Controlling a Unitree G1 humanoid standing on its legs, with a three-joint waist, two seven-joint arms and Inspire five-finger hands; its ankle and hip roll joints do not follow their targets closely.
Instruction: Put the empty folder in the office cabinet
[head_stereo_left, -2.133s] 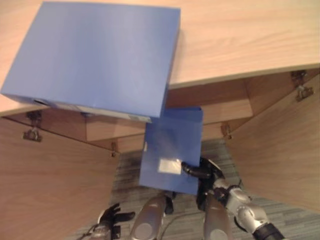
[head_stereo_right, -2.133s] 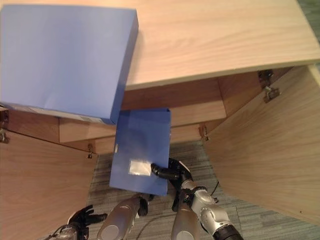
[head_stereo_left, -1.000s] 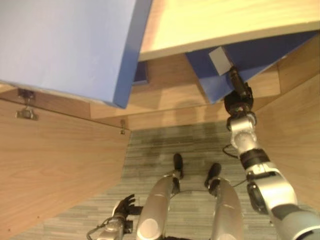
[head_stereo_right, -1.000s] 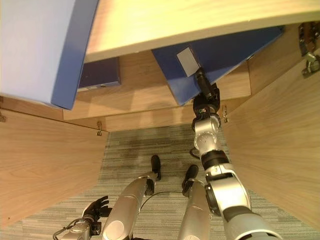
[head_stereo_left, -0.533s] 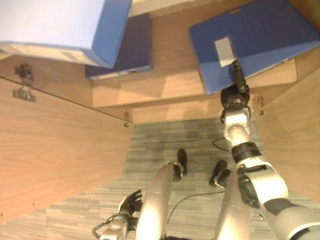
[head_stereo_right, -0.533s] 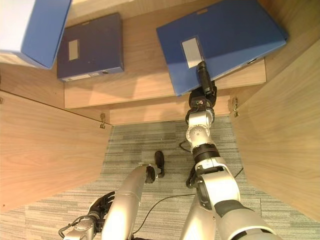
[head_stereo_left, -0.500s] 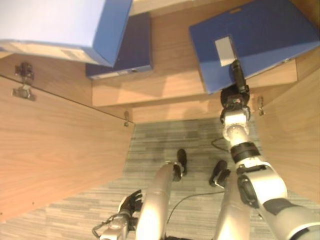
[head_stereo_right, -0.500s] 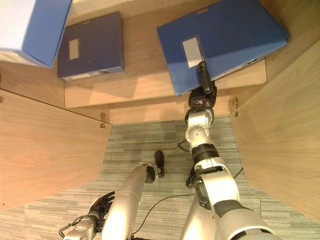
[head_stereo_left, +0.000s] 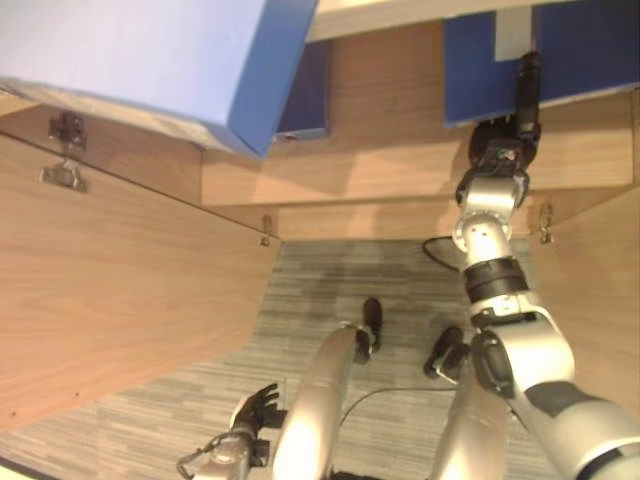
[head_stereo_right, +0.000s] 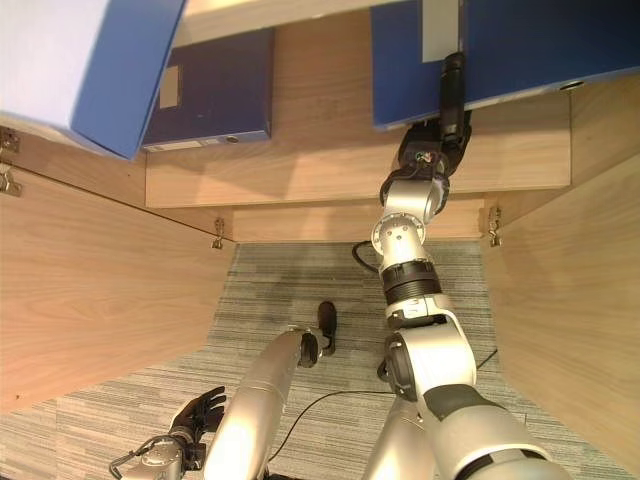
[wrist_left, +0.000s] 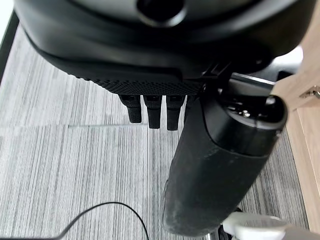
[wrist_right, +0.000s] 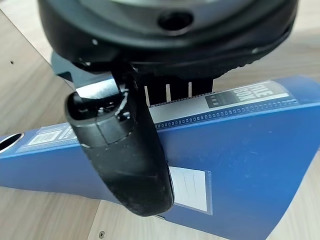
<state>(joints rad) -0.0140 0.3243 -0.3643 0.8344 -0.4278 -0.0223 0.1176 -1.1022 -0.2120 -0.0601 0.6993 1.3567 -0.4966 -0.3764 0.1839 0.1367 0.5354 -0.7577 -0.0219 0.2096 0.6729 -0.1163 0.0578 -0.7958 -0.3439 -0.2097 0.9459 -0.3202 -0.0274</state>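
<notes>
The blue folder (head_stereo_right: 520, 50) lies flat on the cabinet shelf (head_stereo_right: 330, 160) at the right, its white label (head_stereo_right: 438, 30) near my right hand (head_stereo_right: 440, 125). That hand reaches in from below and grips the folder's near edge. In the right wrist view its thumb (wrist_right: 125, 150) lies on the blue cover (wrist_right: 250, 145) and its fingers go under the spine edge. My left hand (head_stereo_right: 195, 412) hangs low at the lower left over the carpet, holding nothing, its fingers (wrist_left: 152, 110) relaxed.
A darker blue folder (head_stereo_right: 215, 90) lies on the same shelf at the left. A large blue box file (head_stereo_left: 150, 50) overhangs the cabinet top. Cabinet doors stand open on the left (head_stereo_left: 100, 300) and the right (head_stereo_right: 570, 320), with grey carpet (head_stereo_right: 290, 290) between them.
The folder has turned to sit less slanted to the shelf edge and lies deeper in, with my right hand still on it. The camera has shifted. The left hand stays low.
</notes>
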